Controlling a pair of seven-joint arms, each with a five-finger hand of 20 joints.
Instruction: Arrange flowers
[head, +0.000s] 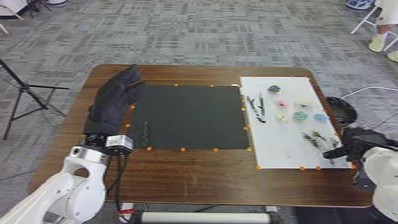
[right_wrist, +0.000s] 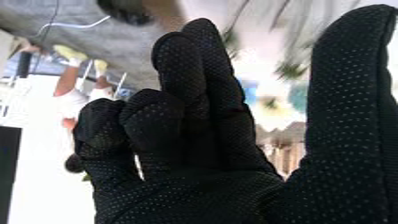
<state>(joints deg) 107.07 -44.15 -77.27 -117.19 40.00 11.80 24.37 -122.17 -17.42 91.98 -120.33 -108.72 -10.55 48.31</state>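
At the right edge of the white sheet (head: 280, 150) in the head view, my right hand (head: 358, 141) is over the sheet's lower right part, beside leafy sprigs (head: 311, 140). In the right wrist view, my right hand (right_wrist: 209, 125) is open and holds nothing, thumb apart from the fingers. Farther up the sheet lie a pink flower (head: 282, 104), a blue-green one (head: 300, 116), a light blue one (head: 321, 117), a dark green one (head: 274, 88) and dark stems (head: 261, 107). One green stem (head: 145, 134) lies on the black mat (head: 191, 117). My left hand (head: 115, 97) hovers open left of the mat.
Small orange markers edge both the mat and the sheet on the brown table (head: 195, 175). A dark round object (head: 341, 110) stands at the table's right edge. A black tripod (head: 29, 92) is on the floor at the left.
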